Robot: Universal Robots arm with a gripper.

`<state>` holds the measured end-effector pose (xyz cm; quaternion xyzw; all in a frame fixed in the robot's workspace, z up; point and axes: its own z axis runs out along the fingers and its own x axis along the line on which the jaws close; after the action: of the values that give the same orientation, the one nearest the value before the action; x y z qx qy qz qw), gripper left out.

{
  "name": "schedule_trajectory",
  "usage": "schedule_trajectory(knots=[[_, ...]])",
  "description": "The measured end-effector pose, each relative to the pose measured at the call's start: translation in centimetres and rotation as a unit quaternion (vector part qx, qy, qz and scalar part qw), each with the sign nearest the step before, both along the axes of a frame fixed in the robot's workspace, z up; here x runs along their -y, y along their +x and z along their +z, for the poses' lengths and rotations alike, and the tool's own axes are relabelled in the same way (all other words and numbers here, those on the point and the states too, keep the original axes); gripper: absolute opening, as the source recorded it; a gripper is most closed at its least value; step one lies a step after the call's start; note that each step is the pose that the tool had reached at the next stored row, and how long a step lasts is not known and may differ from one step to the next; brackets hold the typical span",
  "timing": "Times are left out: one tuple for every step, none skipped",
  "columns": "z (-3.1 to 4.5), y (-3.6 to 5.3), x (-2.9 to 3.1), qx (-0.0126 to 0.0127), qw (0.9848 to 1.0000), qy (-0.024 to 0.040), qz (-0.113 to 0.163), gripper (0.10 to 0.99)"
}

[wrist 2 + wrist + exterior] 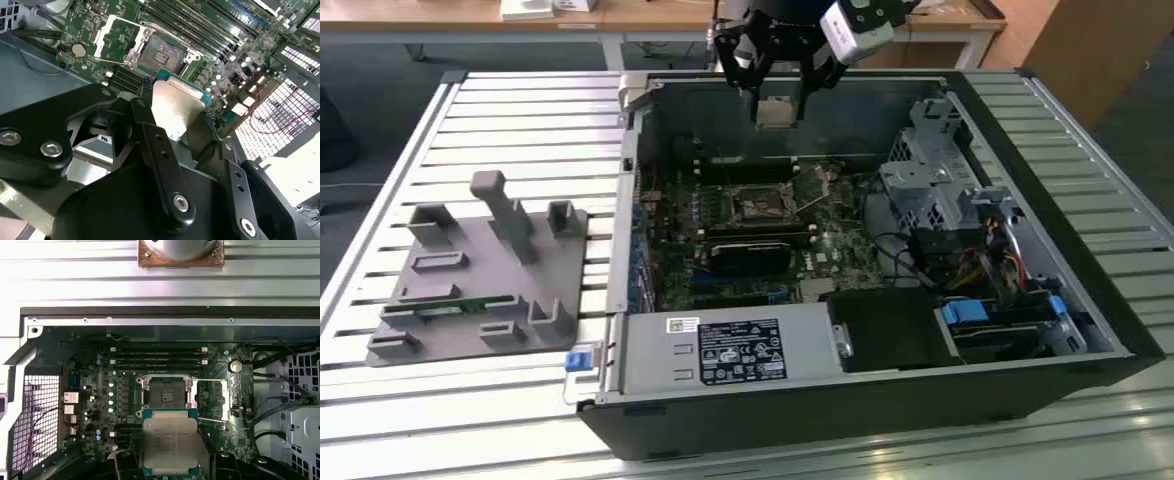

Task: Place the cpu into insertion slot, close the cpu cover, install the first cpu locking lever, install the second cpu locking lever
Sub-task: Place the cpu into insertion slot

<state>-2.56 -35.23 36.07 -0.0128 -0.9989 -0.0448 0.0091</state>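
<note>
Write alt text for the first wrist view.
The gripper holds the cpu, silver top facing the camera, above an open computer case. Beyond it on the green motherboard, the insertion slot lies bare, its cpu cover swung open to one side.

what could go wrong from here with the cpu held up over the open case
1. The gripper holds the cpu by two edges, high above the case; a tilted or offset descent could land it on the rim of the insertion slot.
2. The cpu cover lies open beside the slot, so the gripper might catch it going down.
</note>
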Motion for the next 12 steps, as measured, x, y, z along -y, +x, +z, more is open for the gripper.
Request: schedule_trajectory(knots=[[0.00, 0.00, 0.00, 0.0000, 1.0000, 0.0000, 0.000, 0.525], [0.00, 0.00, 0.00, 0.0000, 1.0000, 0.0000, 0.000, 0.525], [0.00, 0.00, 0.00, 0.0000, 1.0000, 0.0000, 0.000, 0.525], [0.00, 0.00, 0.00, 0.0000, 1.0000, 0.0000, 0.000, 0.525], [0.00, 0.00, 0.00, 0.0000, 1.0000, 0.0000, 0.000, 0.525], [0.00, 0.00, 0.00, 0.0000, 1.0000, 0.0000, 0.000, 0.525], [0.00, 0.00, 0.00, 0.0000, 1.0000, 0.0000, -0.001, 0.525], [0.00, 0.00, 0.00, 0.0000, 1.0000, 0.0000, -0.003, 0.525], [-0.01, 0.00, 0.00, 0.0000, 1.0000, 0.0000, -0.008, 0.525], [-0.01, 0.00, 0.00, 0.0000, 0.9999, -0.0001, -0.014, 0.525], [-0.01, 0.00, 0.00, 0.0000, 0.9998, -0.0001, -0.021, 0.525], [-0.02, 0.00, 0.00, 0.0000, 0.9996, -0.0002, -0.029, 0.525]])
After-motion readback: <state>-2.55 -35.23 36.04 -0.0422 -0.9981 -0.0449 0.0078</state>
